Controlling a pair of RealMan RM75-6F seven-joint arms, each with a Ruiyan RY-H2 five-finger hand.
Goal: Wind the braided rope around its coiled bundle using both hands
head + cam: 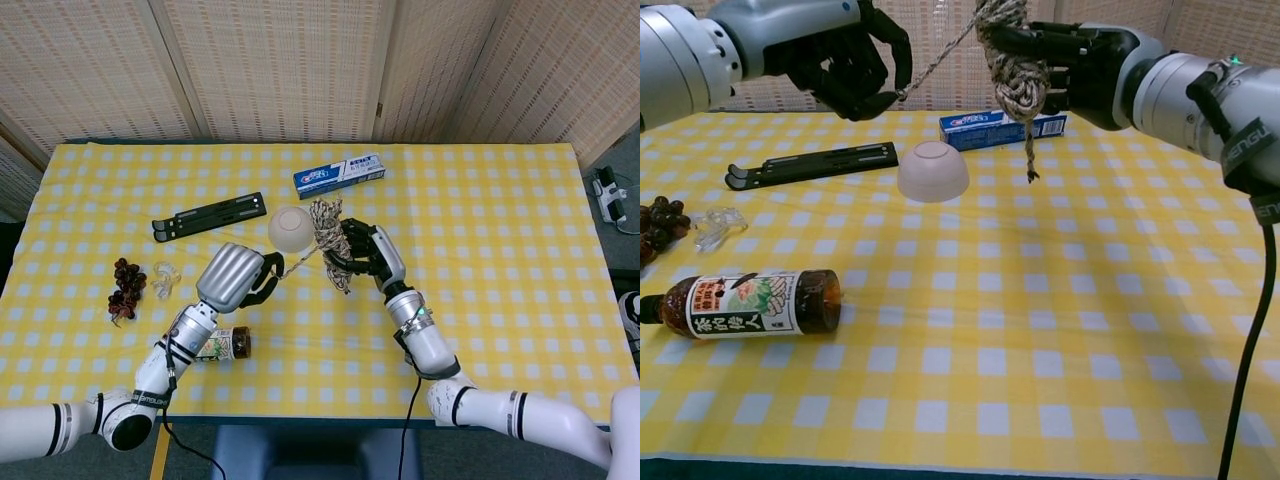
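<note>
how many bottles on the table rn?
1. The bottle lies on its side on the tablecloth near the front edge, left of centre, below the left arm; in the head view the arm partly covers it. None other shows.

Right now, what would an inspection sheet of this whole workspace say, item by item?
Surface: yellow-and-white checked tablecloth, flat.
Job's things: speckled braided rope bundle held above the table; a taut strand runs to the left hand.
Clutter: white upturned bowl, blue toothpaste box, black folding stand, brown tea bottle lying on its side, dark grapes, clear plastic piece.
Hands: right hand grips the bundle; left hand fingers pinch the strand.
Cables: black cable along the right arm.
Surroundings: woven reed screens.
</note>
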